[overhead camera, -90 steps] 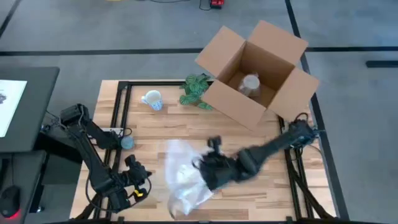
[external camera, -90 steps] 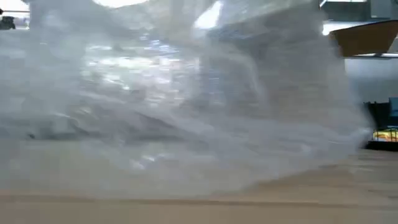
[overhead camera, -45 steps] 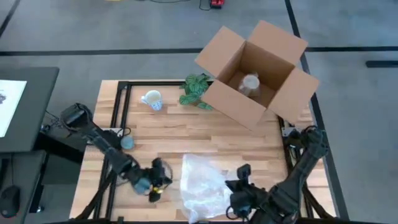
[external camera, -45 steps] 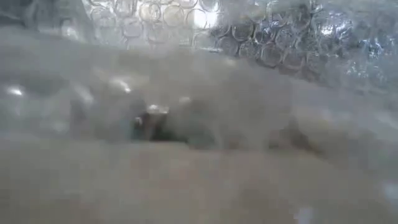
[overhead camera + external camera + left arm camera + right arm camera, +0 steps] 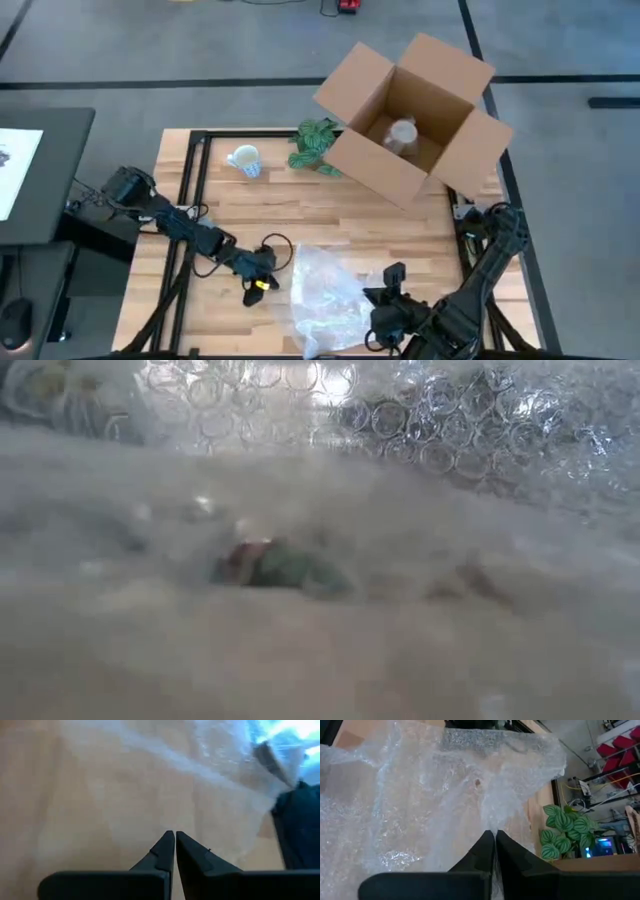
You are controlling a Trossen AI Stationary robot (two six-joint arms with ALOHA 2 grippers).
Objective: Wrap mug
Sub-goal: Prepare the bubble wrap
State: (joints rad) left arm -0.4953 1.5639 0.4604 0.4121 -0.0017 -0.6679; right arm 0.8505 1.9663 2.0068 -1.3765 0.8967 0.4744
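The white mug [image 5: 244, 159] stands at the table's far left, with no gripper near it. A crumpled sheet of clear bubble wrap [image 5: 325, 296] lies on the wood near the front edge and fills the low view [image 5: 400, 450]. My left gripper [image 5: 264, 278] is shut just left of the wrap's left edge; its wrist view shows the wrap [image 5: 220, 775] ahead of the shut fingertips [image 5: 175, 838]. At the wrap's right edge my right gripper [image 5: 376, 303] is shut. My right gripper has its shut fingers [image 5: 487, 845] at the bubble wrap's right edge [image 5: 520, 827], coming level from the table's right. The fingers themselves hide the place of contact, so layers and depth do not show. The wrap lies slack on the table.
An open cardboard box [image 5: 410, 110] with a wrapped item [image 5: 403, 133] inside stands at the far right. A green plant [image 5: 316, 145] sits beside it, right of the mug. Bare wood [image 5: 300, 205] lies across the table's middle.
My right gripper has drawn back toward the near right corner, dragging the bubble wrap with it toward the front edge, then kept still. My left gripper has gone from the near left corner toward the right, up to the wrap's left edge.
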